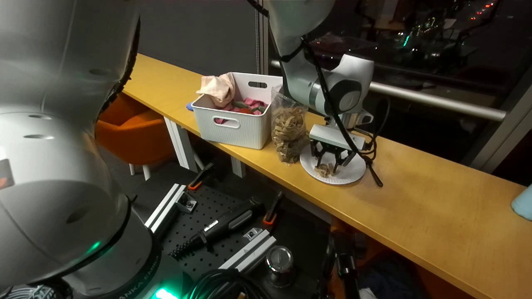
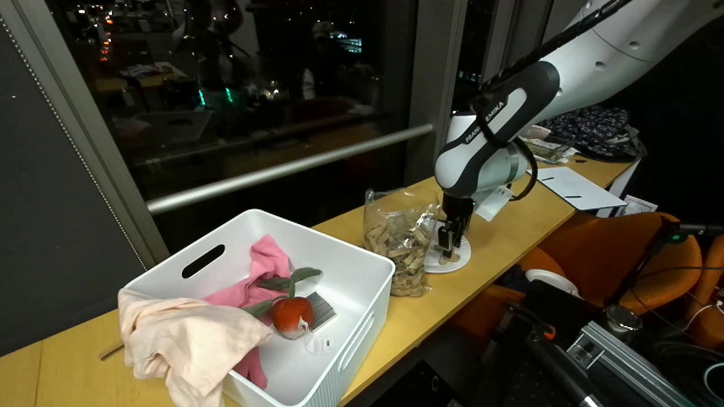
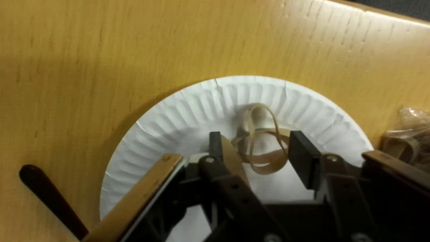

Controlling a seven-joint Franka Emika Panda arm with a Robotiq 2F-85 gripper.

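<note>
My gripper (image 3: 257, 151) is pointed down over a white paper plate (image 3: 181, 101), its jaws parted. Tan rubber bands (image 3: 268, 166) lie loosely looped on the plate, between the two finger pads. One band stands up as a tall loop, its side close to the right pad; whether they touch I cannot tell. A broad tan strip (image 3: 233, 161) runs along the left pad's inner side. In an exterior view the fingertips hang low by the small heap of bands (image 1: 324, 169). A clear bag (image 2: 404, 249) full of similar bands stands upright beside the plate (image 2: 466, 254).
A white bin (image 1: 232, 131) stands past the bag, with a peach cloth (image 2: 192, 333) over its rim and a red round item (image 2: 291, 314) inside. A dark handle (image 3: 50, 198) lies beside the plate. A metal rail (image 1: 440, 106) crosses the window behind the table.
</note>
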